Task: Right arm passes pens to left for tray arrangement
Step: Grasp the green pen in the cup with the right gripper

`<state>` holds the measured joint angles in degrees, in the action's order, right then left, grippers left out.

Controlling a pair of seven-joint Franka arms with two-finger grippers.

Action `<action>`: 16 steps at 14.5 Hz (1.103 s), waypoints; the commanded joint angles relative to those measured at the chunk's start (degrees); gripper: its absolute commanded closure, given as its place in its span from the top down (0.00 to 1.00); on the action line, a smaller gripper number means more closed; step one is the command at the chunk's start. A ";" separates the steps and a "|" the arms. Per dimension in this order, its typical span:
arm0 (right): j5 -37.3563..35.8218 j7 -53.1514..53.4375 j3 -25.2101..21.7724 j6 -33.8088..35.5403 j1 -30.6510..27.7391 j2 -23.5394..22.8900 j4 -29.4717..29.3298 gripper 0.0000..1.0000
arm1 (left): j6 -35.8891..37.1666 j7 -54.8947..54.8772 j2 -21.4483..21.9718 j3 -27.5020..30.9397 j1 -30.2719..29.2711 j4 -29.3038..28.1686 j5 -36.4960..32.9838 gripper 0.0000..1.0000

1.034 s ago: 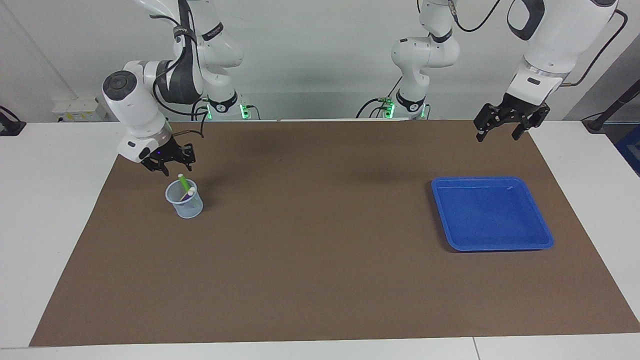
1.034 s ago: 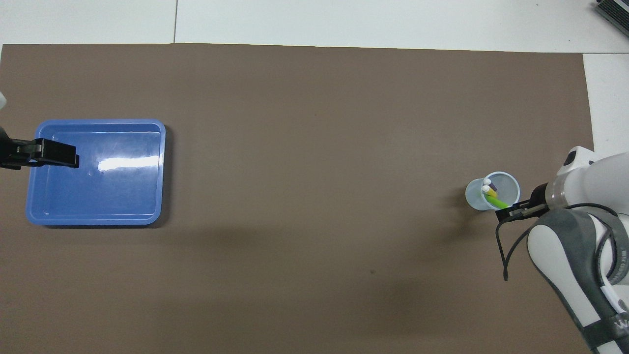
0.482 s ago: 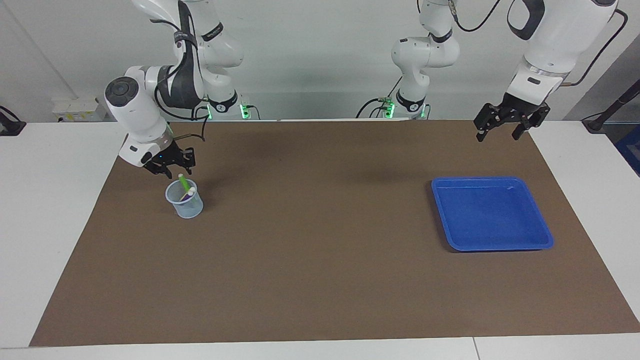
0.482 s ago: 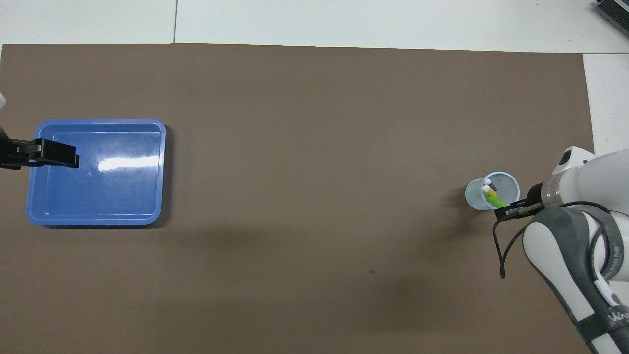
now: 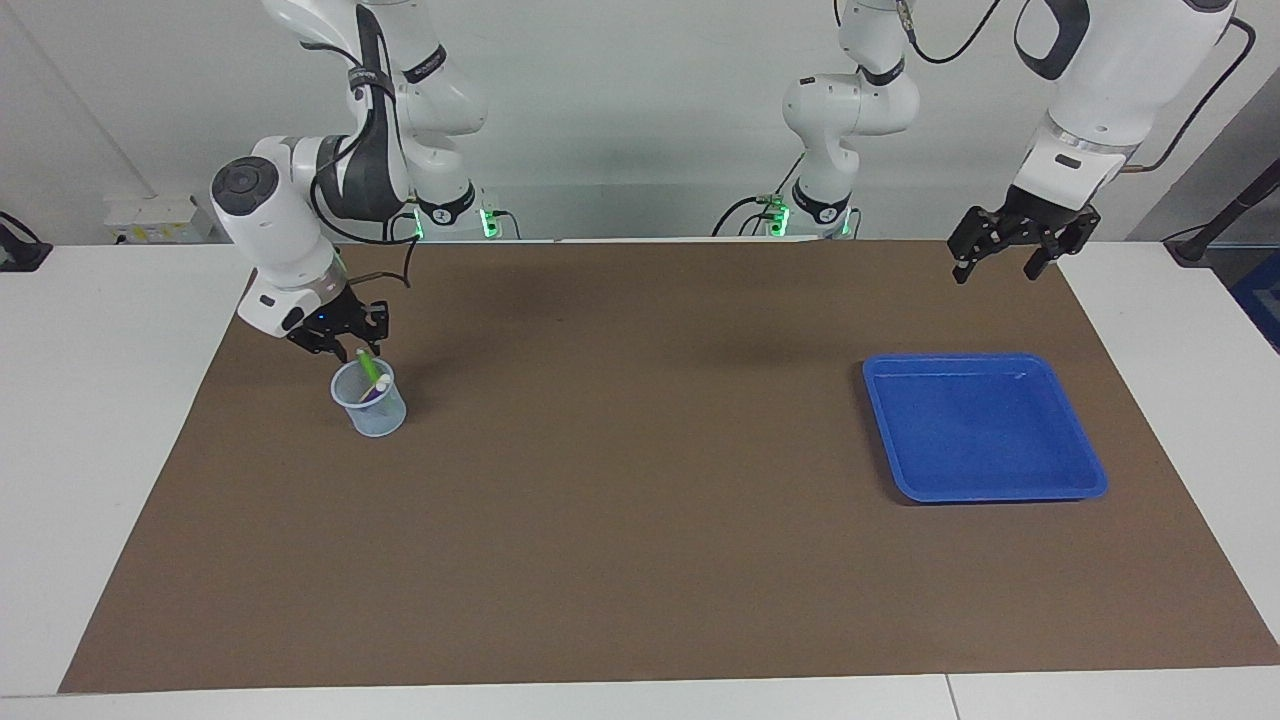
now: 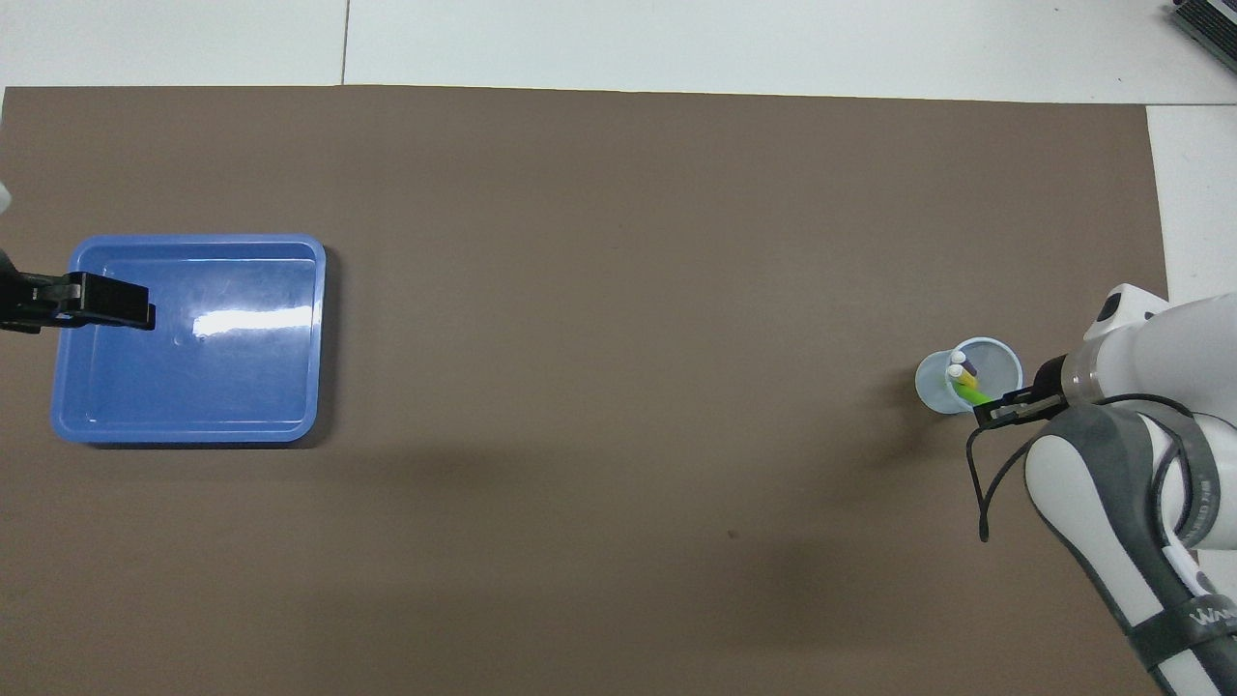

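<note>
You get bright, even light from above and sharp focus in both views. A white glare patch sits on the floor of the shallow bright blue plastic tray (image 6: 290,406). Soft, blurry shadows fall on the brown paper mat (image 5: 640,560).

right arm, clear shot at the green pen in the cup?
Probably yes. The right gripper sits right at the green pen's top end, which sticks out above the cup rim. Nothing stands between them; the other pens sit lower in the cup.
</note>
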<state>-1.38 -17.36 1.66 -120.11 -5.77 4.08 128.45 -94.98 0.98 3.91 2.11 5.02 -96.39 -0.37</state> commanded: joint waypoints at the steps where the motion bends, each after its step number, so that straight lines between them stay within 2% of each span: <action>1: 1.29 -0.39 0.45 -1.18 -0.65 -0.03 0.58 0.49 | -0.30 -0.02 0.66 0.18 0.08 -0.20 -0.42 1.00; 2: 1.29 -0.48 0.45 -1.18 -0.65 -0.03 0.58 0.44 | -0.39 -0.10 0.66 0.18 0.17 -0.20 -0.33 1.00; 4: 1.38 -0.39 0.45 -1.09 -0.65 -0.03 0.58 0.43 | -0.39 -0.10 0.66 0.18 0.17 -0.20 -0.33 1.00; 7: 1.29 -0.48 0.45 -1.18 -0.65 -0.03 0.58 0.36 | -0.39 -0.19 0.66 0.18 -0.01 -0.20 -0.33 1.00; 11: 1.38 -0.48 0.45 -1.09 -0.56 -0.03 0.58 0.17 | -0.39 -0.19 0.66 0.18 -0.01 -0.20 -0.33 1.00; 13: 1.29 -0.48 0.45 -1.09 -0.56 -0.03 0.58 0.03 | -0.47 -0.28 0.66 0.18 -0.01 -0.20 -0.33 1.00; 16: 1.29 -0.48 0.45 -1.00 -0.56 -0.03 0.58 0.00 | -0.47 -0.37 0.66 0.18 -0.01 -0.20 -0.33 1.00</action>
<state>-1.38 -17.35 1.69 -120.13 -5.74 4.02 128.45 -95.00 0.98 3.91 2.13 5.00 -96.38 -0.37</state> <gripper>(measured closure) 0.824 0.000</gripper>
